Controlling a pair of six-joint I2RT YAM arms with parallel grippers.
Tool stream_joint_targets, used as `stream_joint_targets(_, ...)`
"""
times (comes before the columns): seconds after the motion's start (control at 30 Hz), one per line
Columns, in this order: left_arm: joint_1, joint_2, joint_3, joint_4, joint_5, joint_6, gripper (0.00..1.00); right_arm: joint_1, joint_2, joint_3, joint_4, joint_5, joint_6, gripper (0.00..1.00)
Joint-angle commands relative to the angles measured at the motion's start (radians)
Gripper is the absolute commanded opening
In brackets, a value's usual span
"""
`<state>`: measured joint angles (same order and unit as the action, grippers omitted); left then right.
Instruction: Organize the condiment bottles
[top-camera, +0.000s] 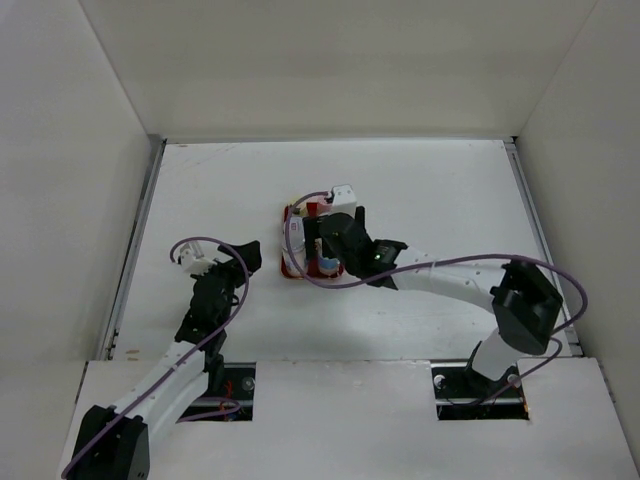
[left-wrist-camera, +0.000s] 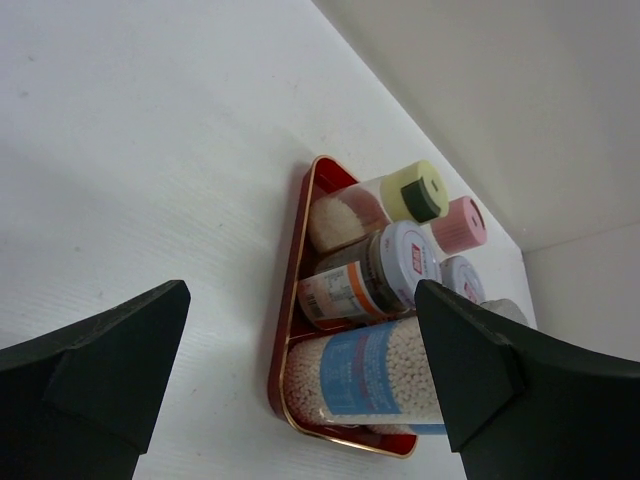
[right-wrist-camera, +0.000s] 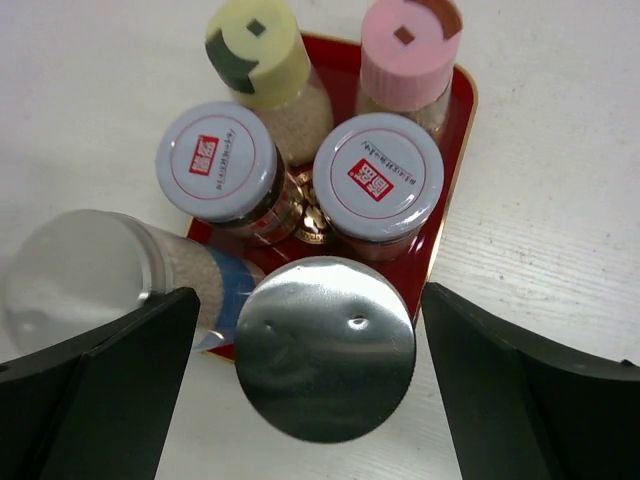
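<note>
A white table (top-camera: 420, 200) forms the floor of a plain white enclosure, with walls (top-camera: 330, 60) rising on three sides. Two arms work over it. The left arm (top-camera: 165, 380) ends over bare table to the left of the tray, and the right arm (top-camera: 450, 282) bends across to the one red tray (right-wrist-camera: 338, 52) near the table's middle. Six condiment bottles (left-wrist-camera: 370, 375) are packed in the tray in three pairs. One has a yellow-green cap (right-wrist-camera: 255, 50) and one a pink cap (right-wrist-camera: 410, 40), side by side at one end. Two white caps (right-wrist-camera: 218, 160) with red labels sit in the middle, and two silver caps (right-wrist-camera: 325, 345) are at the end nearest the right wrist. All six stand upright with their long axes vertical, caps up and bases in the tray, each touching or just beside its neighbours. The right gripper (right-wrist-camera: 308, 300) hangs above the tray with its jaws spread wide, one finger on each side of a silver cap with a gap on both sides, gripping nothing. The left gripper (left-wrist-camera: 302, 292) is also spread wide and empty, facing the tray from the side.
</note>
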<state>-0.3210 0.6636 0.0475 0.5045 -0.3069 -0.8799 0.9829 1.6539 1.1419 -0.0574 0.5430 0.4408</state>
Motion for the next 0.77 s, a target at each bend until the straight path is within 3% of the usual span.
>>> stream_joint_targets(0.0,-0.002,0.004,-0.052,-0.023,-0.017,-0.002,1.0,0.006,-0.118,0.018,0.068,0.06,-0.005,1.0)
stream_joint_targets(0.23,-0.005,0.017,-0.011,-0.095,-0.021,0.002,1.0,-0.029,-0.4,-0.223,0.088,0.211,0.021,1.0)
stream_joint_targets(0.5,-0.032,0.042,0.029,-0.121,-0.021,0.002,1.0,-0.174,-0.701,-0.534,0.076,0.203,0.163,1.0)
stream_joint_targets(0.73,-0.049,0.103,0.046,-0.101,-0.028,0.002,1.0,-0.229,-0.78,-0.651,0.077,0.144,0.208,1.0)
